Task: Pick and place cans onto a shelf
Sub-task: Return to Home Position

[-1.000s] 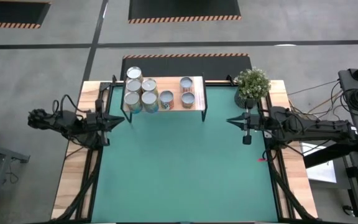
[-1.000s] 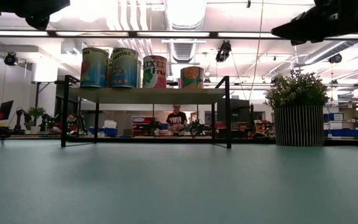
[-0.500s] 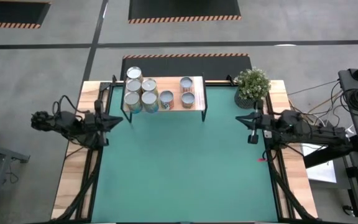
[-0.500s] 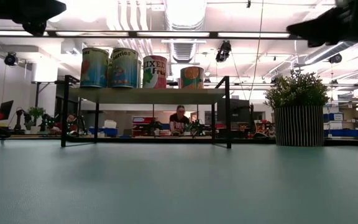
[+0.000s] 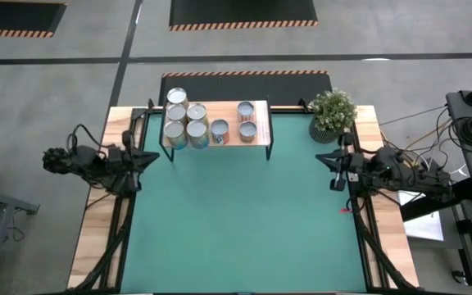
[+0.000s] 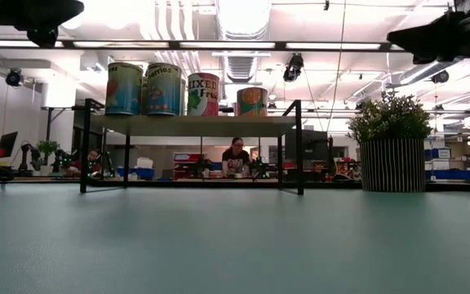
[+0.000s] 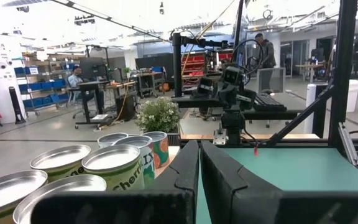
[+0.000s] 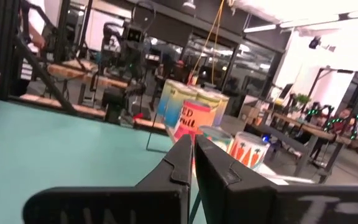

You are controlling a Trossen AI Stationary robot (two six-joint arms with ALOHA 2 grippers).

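My left gripper [image 7: 199,146]: fingers clenched together, nothing held. Just past their tips, off to one side, the cans [image 7: 114,165] stand grouped on the shelf [image 5: 228,111]. My right gripper [image 8: 193,140]: clenched too, empty; cans farther ahead of those fingers, potted plant [image 5: 333,111] close beside.

- Plant [image 5: 333,111] in a ribbed pot, at the worktop's [image 5: 236,221] far right corner.
- Worktop: green mat, wooden edges.
- Person [image 6: 236,155] in the room beyond the worktop.
- Black mat [image 5: 242,11] with a striped edge, on the grey floor.
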